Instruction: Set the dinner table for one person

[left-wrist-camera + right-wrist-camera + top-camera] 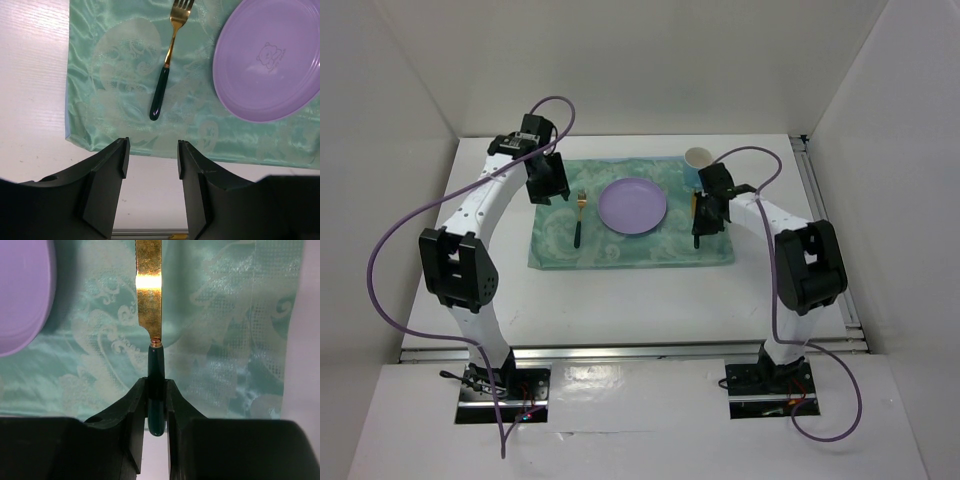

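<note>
My right tool (156,390) is clenched on the dark green handle of the knife (149,290). The knife's gold blade points away from me, just to the right of the plate (633,205). I cannot tell whether the blade rests on the placemat (620,255) or hangs a little above it.

My left tool (151,150) is released, its jaws standing apart with nothing between them. It hangs to the left of the plate. In its own camera its fingers (112,165) frame the placemat's edge and a strip of bare white.

The fork (167,65) lies flat on the placemat just left of the plate, apart from it, with its gold tines toward the far side and its dark handle toward me. The plate is purple and round and sits in the middle of the teal cloth.

A pale cup (698,157) stands upright beyond the plate and to its right, at the placemat's far corner.

The counter (620,310) is the wide white surface under the plate and everything around it. Its silver rail (620,350) runs along the edge on my side of the plate.
</note>
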Robot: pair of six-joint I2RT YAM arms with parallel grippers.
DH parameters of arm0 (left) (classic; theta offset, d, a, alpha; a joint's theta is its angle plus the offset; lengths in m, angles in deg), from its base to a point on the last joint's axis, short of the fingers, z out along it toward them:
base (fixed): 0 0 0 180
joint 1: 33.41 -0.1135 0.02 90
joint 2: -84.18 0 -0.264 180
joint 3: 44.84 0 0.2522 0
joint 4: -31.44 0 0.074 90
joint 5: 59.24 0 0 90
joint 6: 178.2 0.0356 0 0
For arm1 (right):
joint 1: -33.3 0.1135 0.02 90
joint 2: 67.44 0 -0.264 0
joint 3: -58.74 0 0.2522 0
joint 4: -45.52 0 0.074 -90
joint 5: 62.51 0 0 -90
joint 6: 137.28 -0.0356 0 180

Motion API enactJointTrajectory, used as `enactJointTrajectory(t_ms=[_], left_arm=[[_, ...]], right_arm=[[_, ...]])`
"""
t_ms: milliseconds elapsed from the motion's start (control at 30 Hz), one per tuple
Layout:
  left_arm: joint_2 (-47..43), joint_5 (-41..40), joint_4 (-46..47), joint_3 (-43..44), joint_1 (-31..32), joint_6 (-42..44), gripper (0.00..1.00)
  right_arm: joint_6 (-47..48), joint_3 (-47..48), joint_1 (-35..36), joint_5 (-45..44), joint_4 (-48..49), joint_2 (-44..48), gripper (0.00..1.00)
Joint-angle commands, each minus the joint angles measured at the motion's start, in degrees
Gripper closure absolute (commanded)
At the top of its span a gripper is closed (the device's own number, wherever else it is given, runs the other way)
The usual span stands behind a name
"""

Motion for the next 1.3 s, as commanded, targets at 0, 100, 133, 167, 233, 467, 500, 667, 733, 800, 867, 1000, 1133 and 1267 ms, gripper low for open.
enactJointTrajectory(t_ms=[0,100,133,167,233,467,500,667,733,800,867,1000,1133,1267], left_arm=[[-1.8,0.6,0.6,-0.1,-0.2,-0.7,0.41],[-1.8,0.6,0.6,-0.1,-0.2,-0.7,0.42],[-1.8,0.6,0.6,-0.6,-0.2,-0.7,0.42],[-1.8,0.6,0.6,-0.6,-0.2,-0.7,0.42],[-1.8,0.6,0.6,-1.2,-0.2,-0.7,0.42],[-1.8,0.6,0.6,-1.8,-0.2,-0.7,0.42],[-1.8,0.6,0.6,-1.8,-0.2,-0.7,0.42],[-1.8,1.1,0.6,-1.2,-0.2,-0.7,0.42],[-1.8,1.1,0.6,-0.6,-0.2,-0.7,0.42],[-1.8,1.1,0.6,0.0,-0.2,-0.7,0.42],[-2.4,1.1,0.1,0.0,-0.2,-0.7,0.42],[-4.6,1.1,1.2,0.0,-0.2,-0.2,0.42],[-7.9,3.4,5.1,-2.8,-0.2,0.3,0.42],[-11.1,4.1,7.6,-4.6,-0.2,0.3,0.42]], right_arm=[[1.2,0.5,-0.7,0.2,4.7,-1.3,1.0],[1.2,0.5,-0.7,0.2,6.2,-2.4,1.0],[1.2,0.5,-0.7,0.2,6.2,-3.1,1.0],[1.2,0.5,-0.7,0.2,6.2,-3.1,1.0],[1.2,1.1,-0.7,0.2,6.2,-4.9,1.0],[0.6,2.1,-0.7,-0.9,5.6,-6.0,0.73],[0.6,2.1,-0.7,-0.9,5.6,-6.0,0.7],[0.6,2.1,-0.7,-1.4,3.9,-1.6,0.34],[0.6,2.8,-0.7,-2.8,2.2,1.5,0.16],[0.6,3.3,-0.7,-4.1,0.5,3.5,0.11],[0.6,4.0,-1.3,-5.8,-2.5,7.0,0.06],[0.1,3.9,-3.9,-8.8,-6.5,14.2,0.0],[-1.7,2.7,-7.0,-12.0,-10.1,20.7,0.0],[-1.7,2.1,-10.2,-13.6,-13.5,24.3,0.0]])
